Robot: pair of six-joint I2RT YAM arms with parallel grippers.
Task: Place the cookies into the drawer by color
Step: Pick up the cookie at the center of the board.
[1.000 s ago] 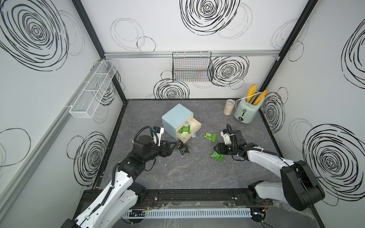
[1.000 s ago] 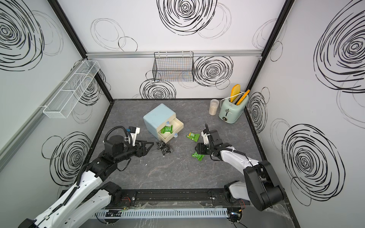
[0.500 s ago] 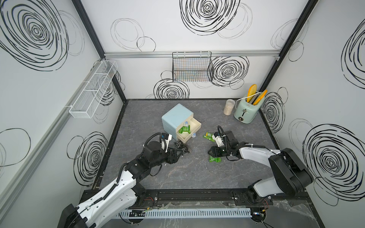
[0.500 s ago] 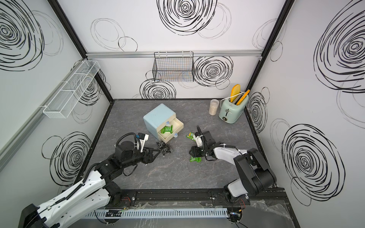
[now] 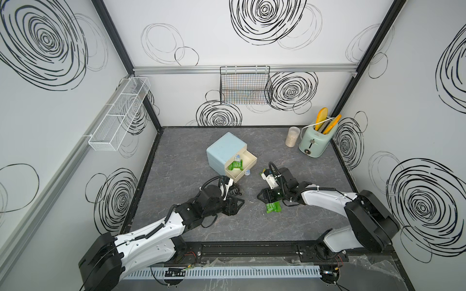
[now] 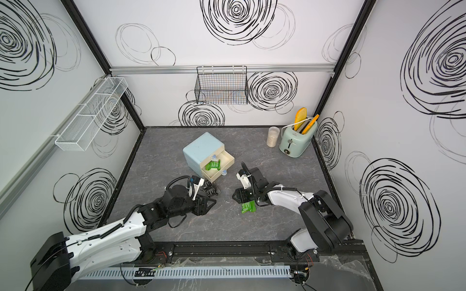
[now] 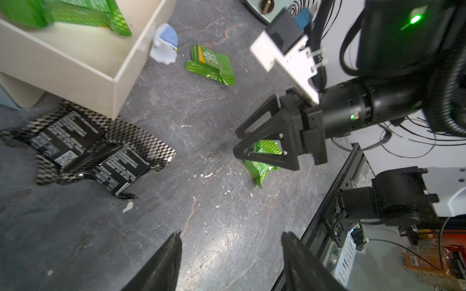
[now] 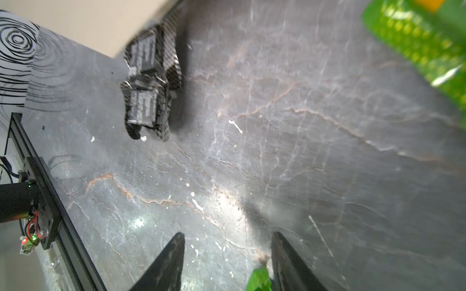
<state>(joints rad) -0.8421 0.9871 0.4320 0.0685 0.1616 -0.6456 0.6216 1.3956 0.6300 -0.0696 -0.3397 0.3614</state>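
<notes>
Right gripper (image 7: pixel 236 141): shifted inward, jaws part-spread, empty, just beside loose green cookie (image 5: pixel 273 207) on table (image 5: pixel 189 156), short of open drawer (image 5: pixel 239 176). Left gripper (image 7: pixel 230 234): advanced centreward, spread, empty, near black cookies (image 7: pixel 83 148). Pickups pending

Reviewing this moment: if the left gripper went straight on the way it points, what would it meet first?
Likely the black fingers of the right gripper, open above a bright green foil packet; only bare grey tabletop lies between. Depth is unclear.

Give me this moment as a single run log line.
left gripper: open, empty | right gripper: open, by green packet | drawer: open, green packets inside | black packets: loose beside drawer
</notes>
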